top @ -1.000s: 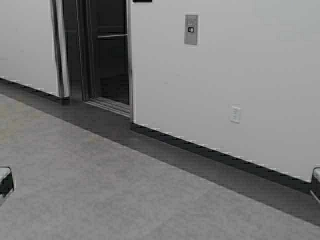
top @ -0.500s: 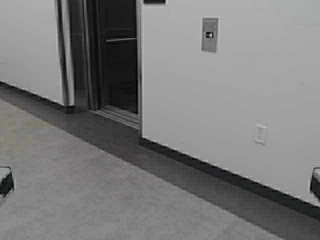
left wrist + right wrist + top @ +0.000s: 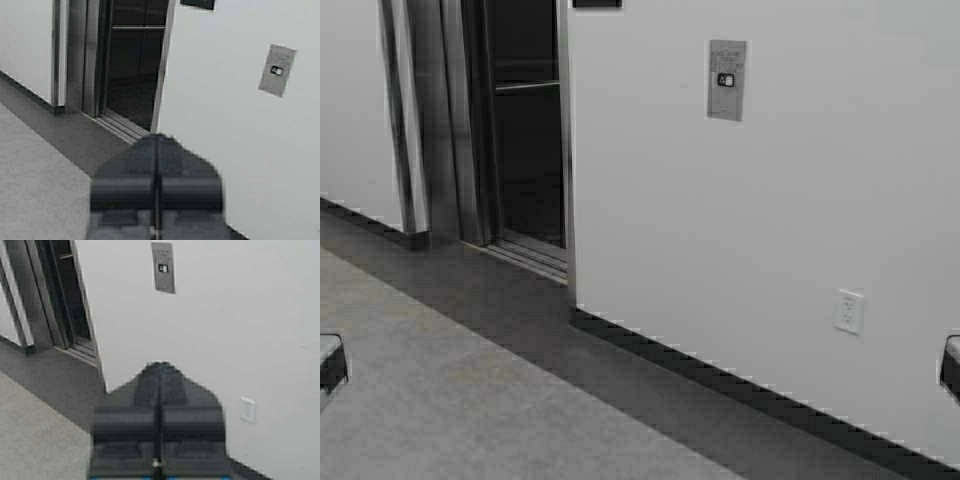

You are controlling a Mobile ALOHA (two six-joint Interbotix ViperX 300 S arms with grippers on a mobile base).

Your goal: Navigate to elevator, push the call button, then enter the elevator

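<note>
The elevator [image 3: 525, 140] stands open at the upper left of the high view, a dark cabin with steel frame and a handrail. It also shows in the left wrist view [image 3: 132, 70] and the right wrist view [image 3: 70, 295]. The call button [image 3: 726, 80] is a grey plate on the white wall to the right of the doorway; it also shows in the left wrist view [image 3: 277, 70] and the right wrist view [image 3: 163, 268]. My left gripper [image 3: 156, 137] is shut and empty. My right gripper [image 3: 160, 365] is shut and empty, well short of the wall. Both arms sit low at the high view's edges.
A white socket plate [image 3: 848, 311] sits low on the wall at the right. A dark baseboard [image 3: 720, 378] and dark floor strip run along the wall. Grey floor [image 3: 470, 400] lies between me and the wall. A small dark sign [image 3: 597, 4] hangs above, beside the doorway.
The robot has moved closer to the wall and turned: the doorway shifted left, and the call button and socket plate sit lower and larger in the high view. The arms have not moved.
</note>
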